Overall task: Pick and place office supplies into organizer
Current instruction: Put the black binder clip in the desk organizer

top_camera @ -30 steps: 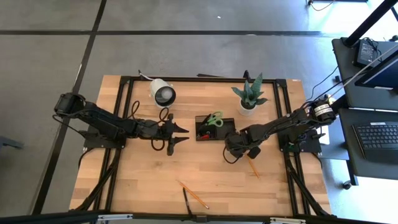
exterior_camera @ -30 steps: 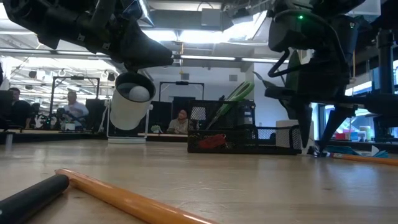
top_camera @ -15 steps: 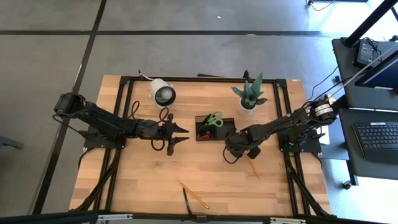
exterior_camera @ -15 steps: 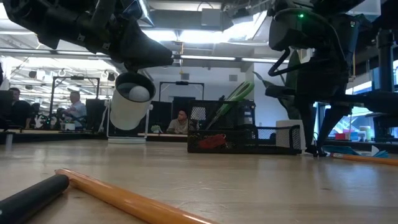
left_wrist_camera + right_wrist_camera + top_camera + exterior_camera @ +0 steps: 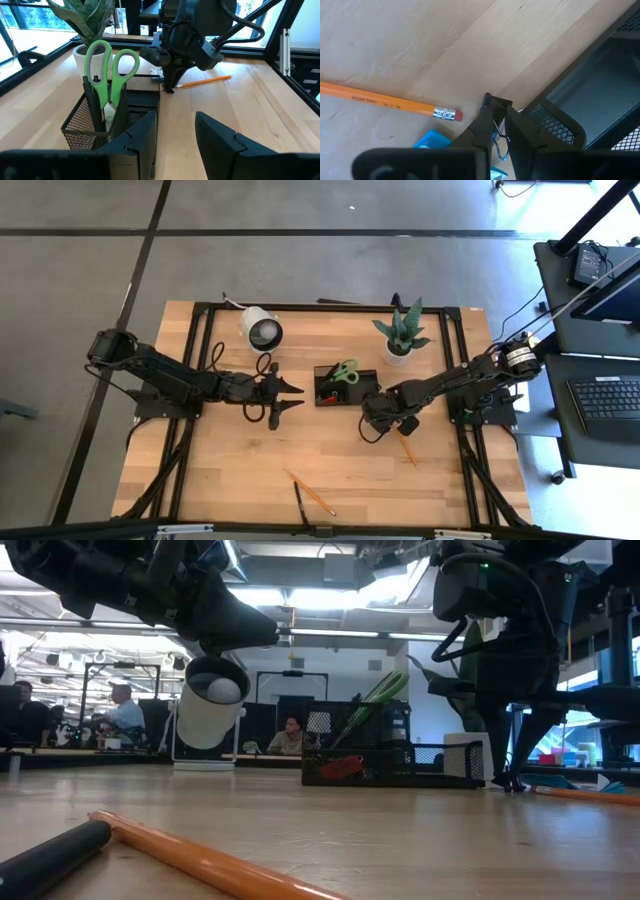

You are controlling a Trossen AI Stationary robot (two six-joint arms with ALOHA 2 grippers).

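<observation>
The right gripper (image 5: 496, 131) stood low over the table (image 5: 230, 470), just beside the right end of the organizer (image 5: 345, 385), its fingers (image 5: 481, 127) drawn nearly together on a small binder clip (image 5: 501, 142); it looked pinched between the tips, though the close view left that a little uncertain. Next to it lay an orange pencil (image 5: 390, 104) and a small blue pad (image 5: 432, 139). The left gripper (image 5: 288, 397) hung left of the organizer with its fingers (image 5: 219, 137) spread apart and nothing between them. Green-handled scissors (image 5: 111, 75) stood upright in the organizer's mesh cup. A second pencil (image 5: 310, 493) and a black pen (image 5: 300, 505) lay touching near the table's front edge, well apart from the organizer.
</observation>
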